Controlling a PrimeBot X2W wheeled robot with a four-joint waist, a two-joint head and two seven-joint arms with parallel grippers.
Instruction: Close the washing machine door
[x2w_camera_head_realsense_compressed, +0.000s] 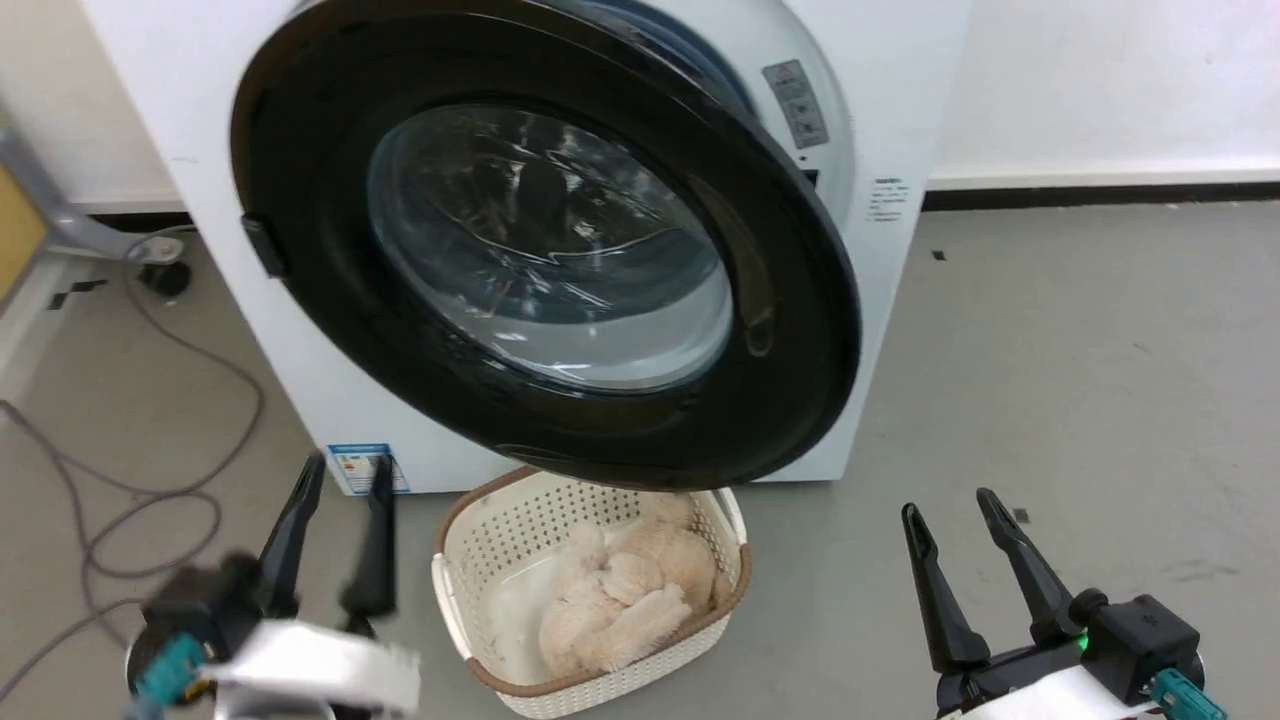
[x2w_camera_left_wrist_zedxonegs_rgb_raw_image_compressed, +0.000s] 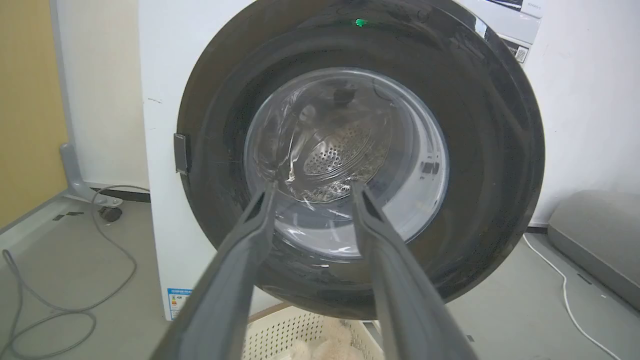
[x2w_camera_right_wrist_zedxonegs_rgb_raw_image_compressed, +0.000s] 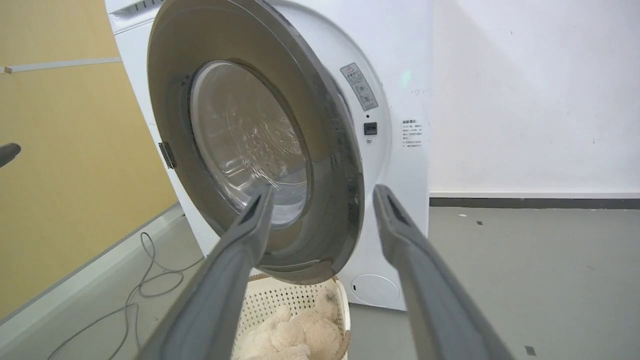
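Note:
The washing machine door, round and black-rimmed with a bulging glass bowl, stands partly open. It hangs on a hinge at its left, and its right edge is swung away from the white washing machine. My left gripper is open and empty at the lower left, low in front of the machine and blurred. Along its fingers, the left gripper faces the door without touching it. My right gripper is open and empty at the lower right. The right gripper faces the door's free edge, apart from it.
A cream laundry basket holding a beige plush toy sits on the floor under the door's lower edge. Grey cables loop over the floor at the left. A blue-white label marks the machine's lower corner. Grey floor spreads to the right.

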